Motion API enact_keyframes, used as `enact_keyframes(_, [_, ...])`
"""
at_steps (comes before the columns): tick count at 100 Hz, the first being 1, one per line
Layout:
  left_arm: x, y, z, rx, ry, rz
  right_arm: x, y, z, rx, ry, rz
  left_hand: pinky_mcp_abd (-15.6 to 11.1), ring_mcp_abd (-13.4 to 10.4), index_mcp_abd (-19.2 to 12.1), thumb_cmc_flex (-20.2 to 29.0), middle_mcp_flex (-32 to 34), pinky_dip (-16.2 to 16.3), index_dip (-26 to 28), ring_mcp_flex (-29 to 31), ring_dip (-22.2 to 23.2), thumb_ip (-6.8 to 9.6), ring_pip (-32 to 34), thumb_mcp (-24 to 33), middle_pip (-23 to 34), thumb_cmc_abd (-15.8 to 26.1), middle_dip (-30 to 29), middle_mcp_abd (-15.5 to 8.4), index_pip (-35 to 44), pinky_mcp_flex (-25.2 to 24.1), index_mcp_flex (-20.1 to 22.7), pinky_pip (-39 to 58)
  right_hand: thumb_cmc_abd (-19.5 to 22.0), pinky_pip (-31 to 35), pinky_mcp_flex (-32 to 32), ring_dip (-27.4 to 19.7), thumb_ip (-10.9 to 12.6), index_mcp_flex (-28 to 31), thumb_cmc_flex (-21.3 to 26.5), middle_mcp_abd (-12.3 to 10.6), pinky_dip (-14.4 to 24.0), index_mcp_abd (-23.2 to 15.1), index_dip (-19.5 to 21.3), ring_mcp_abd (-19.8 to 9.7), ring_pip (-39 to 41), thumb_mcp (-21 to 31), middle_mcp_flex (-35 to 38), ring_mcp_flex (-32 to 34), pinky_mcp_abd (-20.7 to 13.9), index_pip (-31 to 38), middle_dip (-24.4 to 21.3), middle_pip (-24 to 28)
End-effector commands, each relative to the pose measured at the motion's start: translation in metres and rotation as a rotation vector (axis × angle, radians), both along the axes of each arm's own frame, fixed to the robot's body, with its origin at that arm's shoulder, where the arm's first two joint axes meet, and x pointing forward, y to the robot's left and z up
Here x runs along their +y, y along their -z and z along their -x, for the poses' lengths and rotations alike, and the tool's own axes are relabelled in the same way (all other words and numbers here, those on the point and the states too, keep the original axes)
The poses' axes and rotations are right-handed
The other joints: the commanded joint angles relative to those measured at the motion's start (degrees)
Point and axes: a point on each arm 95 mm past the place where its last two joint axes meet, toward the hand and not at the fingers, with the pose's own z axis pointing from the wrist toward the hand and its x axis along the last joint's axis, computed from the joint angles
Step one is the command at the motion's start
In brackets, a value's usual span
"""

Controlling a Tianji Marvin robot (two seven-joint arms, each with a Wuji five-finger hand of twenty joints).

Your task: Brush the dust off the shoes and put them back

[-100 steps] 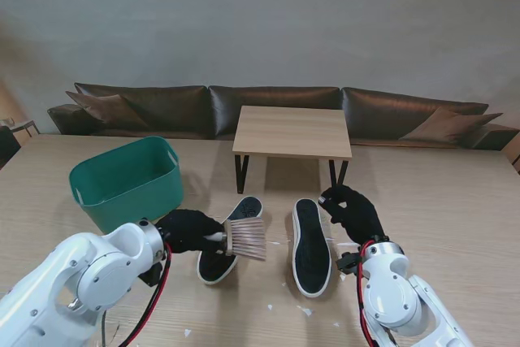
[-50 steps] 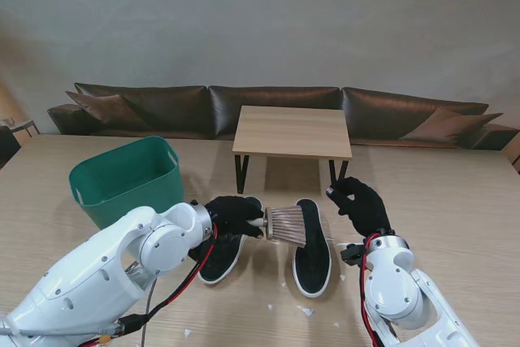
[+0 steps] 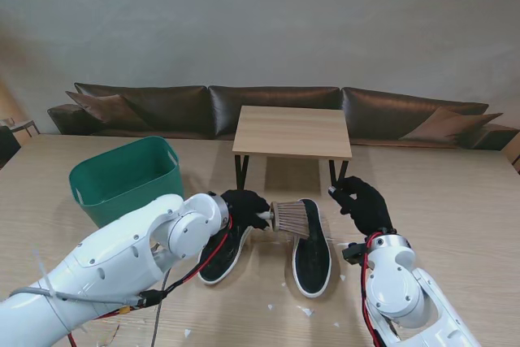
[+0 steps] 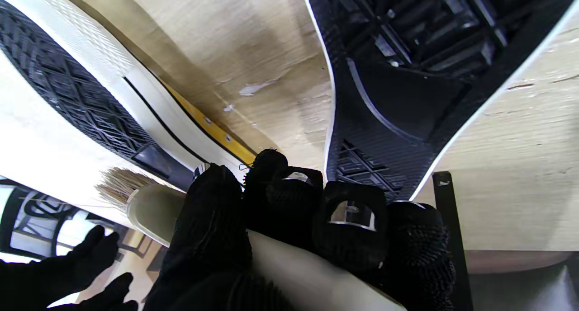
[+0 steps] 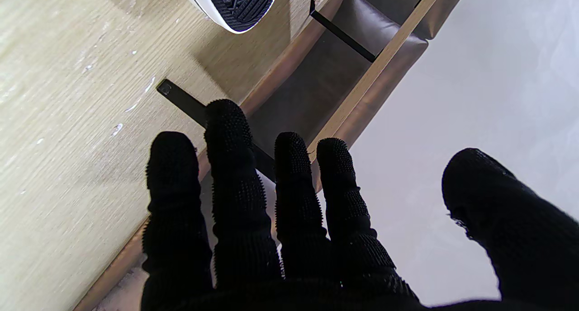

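Observation:
Two black shoes with white rims lie sole-up on the table. The left shoe (image 3: pixel 219 259) is partly hidden under my left arm. The right shoe (image 3: pixel 312 251) lies beside it. My left hand (image 3: pixel 245 207) is shut on the pale handle of a brush (image 3: pixel 292 219), whose bristles sit over the far end of the right shoe. The left wrist view shows the brush (image 4: pixel 147 207), my left hand (image 4: pixel 294 211), the right shoe (image 4: pixel 68 89) and the left shoe (image 4: pixel 407 76). My right hand (image 3: pixel 362 206) hovers open, right of the right shoe, holding nothing; its fingers (image 5: pixel 253 211) are spread.
A green basket (image 3: pixel 106 170) stands at the left. A small wooden table (image 3: pixel 292 131) with black legs stands just beyond the shoes, a dark sofa (image 3: pixel 268 103) behind it. White scraps (image 3: pixel 305 310) lie on the tabletop nearer to me than the shoes.
My left hand has carried the brush to the right, from above the left shoe to the far end of the right shoe. My right hand has barely shifted.

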Motion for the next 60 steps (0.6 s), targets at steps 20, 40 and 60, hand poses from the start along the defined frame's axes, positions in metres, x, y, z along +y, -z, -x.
enact_keyframes(20, [-0.009, 0.002, -0.012, 0.022, -0.016, -0.014, 0.003, 0.002, 0.003, 0.015, -0.016, -0.007, 0.9, 1.0, -0.3, 6.2, 3.1, 0.9, 0.4, 3.8, 0.0, 2.06, 3.9, 3.3, 0.9, 1.6, 0.2, -0.5, 0.1, 1.2, 2.0, 4.9, 1.3, -1.2, -11.0, 0.2, 1.0, -0.5, -0.1, 0.8, -0.4, 0.3, -0.6, 0.2, 0.7, 0.3, -2.0, -0.5, 1.2, 0.2, -0.6, 0.6])
enact_keyframes(40, [-0.015, 0.007, -0.015, 0.045, -0.011, -0.019, 0.003, 0.001, 0.003, 0.014, -0.015, -0.008, 0.9, 0.9, -0.2, 6.1, 3.0, 0.8, 0.4, 3.9, -0.1, 2.06, 3.9, 3.3, 0.9, 1.7, 0.2, -0.6, 0.0, 1.3, 2.0, 4.9, 1.3, -1.2, -11.0, 0.2, 1.0, -0.5, -0.1, 0.7, -0.4, 0.3, -0.6, 0.2, 0.6, 0.3, -2.0, -0.5, 1.2, 0.2, -0.7, 0.5])
enact_keyframes(60, [-0.016, 0.010, -0.012, 0.073, -0.005, -0.022, 0.002, 0.000, 0.003, 0.013, -0.013, -0.010, 0.6, 0.8, -0.2, 6.1, 3.0, 0.7, 0.5, 3.8, -0.1, 2.07, 3.9, 3.3, 0.9, 1.7, 0.1, -0.7, 0.0, 1.2, 1.8, 4.9, 1.3, -1.3, -11.0, 0.2, 1.0, -0.5, -0.1, 0.8, -0.4, 0.4, -0.6, 0.2, 0.6, 0.2, -2.0, -0.5, 1.2, 0.1, -0.7, 0.5])
